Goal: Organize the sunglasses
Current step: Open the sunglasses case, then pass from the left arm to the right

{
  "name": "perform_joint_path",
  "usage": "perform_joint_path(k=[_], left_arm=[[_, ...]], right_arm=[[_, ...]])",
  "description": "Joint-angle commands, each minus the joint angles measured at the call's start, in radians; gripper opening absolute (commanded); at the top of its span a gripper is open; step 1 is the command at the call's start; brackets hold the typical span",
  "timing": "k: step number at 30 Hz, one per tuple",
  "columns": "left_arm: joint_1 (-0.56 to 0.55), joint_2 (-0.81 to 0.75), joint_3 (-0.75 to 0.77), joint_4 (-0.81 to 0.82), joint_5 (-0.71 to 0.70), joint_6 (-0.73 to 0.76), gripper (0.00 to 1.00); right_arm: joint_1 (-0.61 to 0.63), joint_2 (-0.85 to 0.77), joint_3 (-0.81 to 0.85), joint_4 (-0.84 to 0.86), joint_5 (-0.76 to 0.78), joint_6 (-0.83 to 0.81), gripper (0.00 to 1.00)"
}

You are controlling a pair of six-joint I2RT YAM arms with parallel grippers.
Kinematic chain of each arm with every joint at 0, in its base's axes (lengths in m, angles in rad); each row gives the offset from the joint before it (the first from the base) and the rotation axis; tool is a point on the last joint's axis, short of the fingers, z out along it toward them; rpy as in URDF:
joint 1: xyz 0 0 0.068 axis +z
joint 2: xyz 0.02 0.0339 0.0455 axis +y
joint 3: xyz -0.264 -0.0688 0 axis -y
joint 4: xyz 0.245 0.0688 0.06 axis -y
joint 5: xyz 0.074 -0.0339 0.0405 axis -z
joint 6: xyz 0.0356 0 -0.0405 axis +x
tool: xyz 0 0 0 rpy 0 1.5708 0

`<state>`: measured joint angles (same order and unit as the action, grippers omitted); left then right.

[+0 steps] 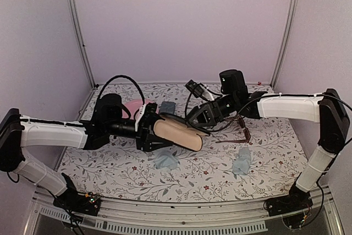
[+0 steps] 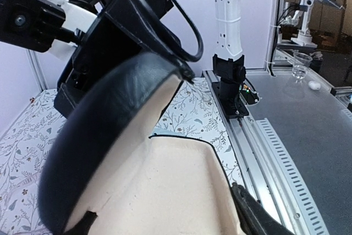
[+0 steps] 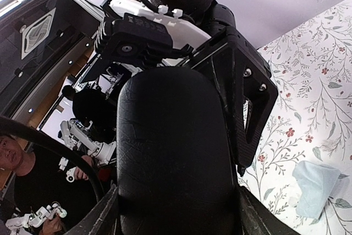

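Left jaws clamp open case [image 1: 177, 134] (beige lining up) above desk [image 1: 209, 177]; right jaws straddle its black lid, apparently gripping. Brown sunglasses [image 1: 245, 132] lie on desk nearby.

The black case [image 1: 177, 134] is lined beige; floral table [image 1: 126, 175], blue cloths [image 1: 166, 161], reddish-brown sunglasses [image 1: 245, 132].

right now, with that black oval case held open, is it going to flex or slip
Probably stiff: the black oval case holds its curved shell shape in the left hand. The hinged lid, at the right hand, may swing or snap shut if released. Its smooth leathery skin could slip a little.
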<state>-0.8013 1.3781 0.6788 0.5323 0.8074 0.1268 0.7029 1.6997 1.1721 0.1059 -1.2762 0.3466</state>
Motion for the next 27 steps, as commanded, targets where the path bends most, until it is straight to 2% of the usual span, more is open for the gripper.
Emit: perform_joint_path(k=[1, 17, 21, 25, 27], left_arm=[[-0.002, -0.079, -0.036, 0.014, 0.151, 0.017, 0.00], [0.066, -0.087, -0.139, 0.121, 0.118, -0.089, 0.00], [0.100, -0.098, -0.173, 0.164, 0.001, -0.165, 0.00], [0.128, -0.131, -0.230, 0.196, -0.182, -0.208, 0.00], [0.138, -0.141, -0.260, 0.226, -0.196, -0.229, 0.00]], right_arm=[[-0.136, 0.017, -0.015, -0.105, 0.142, 0.031, 0.57], [-0.168, -0.038, 0.068, -0.258, 0.192, -0.098, 0.80], [-0.153, -0.107, 0.049, -0.285, 0.264, -0.155, 0.85], [-0.101, -0.185, -0.011, -0.294, 0.419, -0.228, 0.87], [-0.062, -0.192, -0.026, -0.297, 0.481, -0.264, 0.88]])
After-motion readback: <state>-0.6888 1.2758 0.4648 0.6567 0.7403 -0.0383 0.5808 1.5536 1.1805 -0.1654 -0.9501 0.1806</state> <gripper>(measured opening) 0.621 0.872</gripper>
